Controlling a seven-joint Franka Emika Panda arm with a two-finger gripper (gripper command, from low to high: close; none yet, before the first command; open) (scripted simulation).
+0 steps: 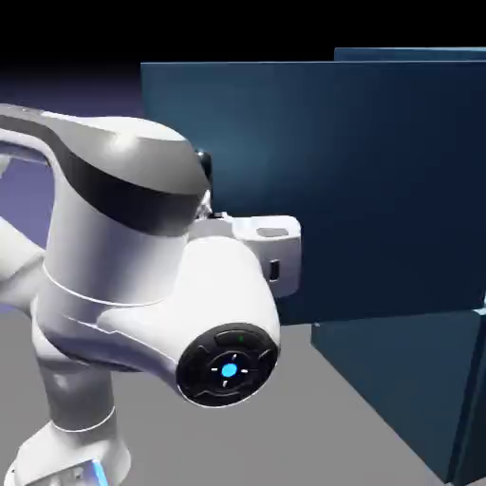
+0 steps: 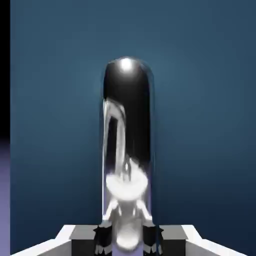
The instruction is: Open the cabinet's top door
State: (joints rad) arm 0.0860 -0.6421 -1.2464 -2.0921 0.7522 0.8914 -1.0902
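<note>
Two fingertips (image 2: 103,239): closed in on the handle (image 2: 127,135) from both sides; the bar is clamped between them.
Gripper (image 2: 127,240): shut on the handle; one fingertip is seen at each side of the bar, at the hand view's bottom edge.
Handle: silver, rounded at the upper end, mirror-bright; it is seen upright in the middle of the hand view, with dark and white reflections carried along its length.
Top door (image 2: 205,125): flat, dark blue; the handle is mounted on its face, near one side edge. Beyond that edge, at the hand view's left, a strip of the backdrop (image 2: 4,200) is shown, black above and violet below.
Door position: swung outward from the cabinet; in the exterior view the panel is extended past the lower section (image 1: 380,380), toward the exterior view's left.
Cabinet (image 1: 408,54): located at the exterior view's right; its top is partly shown behind the door's upper edge.
Hand (image 1: 275,252): placed beside the door's face, near its left edge in the exterior view; the handle's upper end is seen there.
Arm (image 1: 114,256): white, with dark bands; bent at the exterior view's left, with a round black end cap (image 1: 228,365) lit blue at the centre.
</note>
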